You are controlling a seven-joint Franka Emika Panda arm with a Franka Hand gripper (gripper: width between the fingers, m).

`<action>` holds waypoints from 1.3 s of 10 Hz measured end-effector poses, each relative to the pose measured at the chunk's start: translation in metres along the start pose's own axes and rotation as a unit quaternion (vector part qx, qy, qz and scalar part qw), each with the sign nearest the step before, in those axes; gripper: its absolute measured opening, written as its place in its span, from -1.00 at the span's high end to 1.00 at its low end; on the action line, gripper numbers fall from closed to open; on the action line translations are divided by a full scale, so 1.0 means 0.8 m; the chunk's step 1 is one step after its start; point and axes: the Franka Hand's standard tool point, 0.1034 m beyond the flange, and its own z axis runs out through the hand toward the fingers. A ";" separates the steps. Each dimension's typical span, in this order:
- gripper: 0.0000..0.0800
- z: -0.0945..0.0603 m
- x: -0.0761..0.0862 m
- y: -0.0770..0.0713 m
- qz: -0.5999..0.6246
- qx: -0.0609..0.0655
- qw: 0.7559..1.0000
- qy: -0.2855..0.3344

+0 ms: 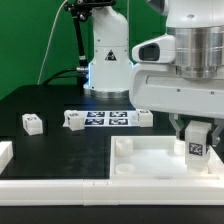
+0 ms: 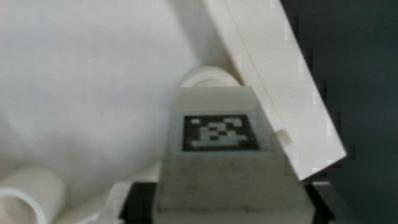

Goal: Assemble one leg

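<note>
My gripper (image 1: 197, 138) is shut on one leg (image 1: 196, 149), a stubby white block with a black-and-white tag. It holds the leg upright over the corner of the large white panel (image 1: 150, 165) at the exterior view's right. In the wrist view the leg (image 2: 219, 135) fills the middle, with dark fingers (image 2: 146, 200) on both sides at its near end. The leg's far end reaches a round corner socket (image 2: 210, 74) beside the panel's raised rim (image 2: 267, 80). I cannot tell if the leg sits in the socket. Three more legs (image 1: 33, 123) (image 1: 73, 119) (image 1: 145, 117) lie on the black table.
The marker board (image 1: 105, 118) lies behind the panel between two of the loose legs. A white raised piece (image 1: 5, 155) stands at the exterior view's left edge. Another round socket (image 2: 25, 192) shows on the panel in the wrist view. The arm's base (image 1: 108, 55) stands behind.
</note>
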 end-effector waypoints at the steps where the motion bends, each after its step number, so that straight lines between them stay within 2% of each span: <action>1: 0.27 0.000 0.000 0.001 0.058 -0.001 0.998 0.001; 3: 0.27 0.000 0.002 0.002 0.182 0.005 0.983 0.008; 4: 0.27 0.000 0.001 0.004 0.256 0.004 0.967 0.010; 6: 0.27 0.001 0.004 0.007 0.310 0.010 0.951 -0.002; 8: 0.27 0.001 0.006 0.008 0.319 0.012 0.948 -0.006; 9: 0.11 0.001 0.006 0.007 0.312 0.012 0.950 -0.006; 10: -0.30 0.001 0.005 0.007 0.290 0.012 0.957 -0.005; 11: -0.30 0.002 0.003 0.005 0.272 0.012 0.962 -0.005; 12: -0.56 0.002 0.001 0.004 0.209 0.011 0.978 -0.003; 13: -0.60 0.002 -0.002 0.000 0.149 0.011 0.989 -0.002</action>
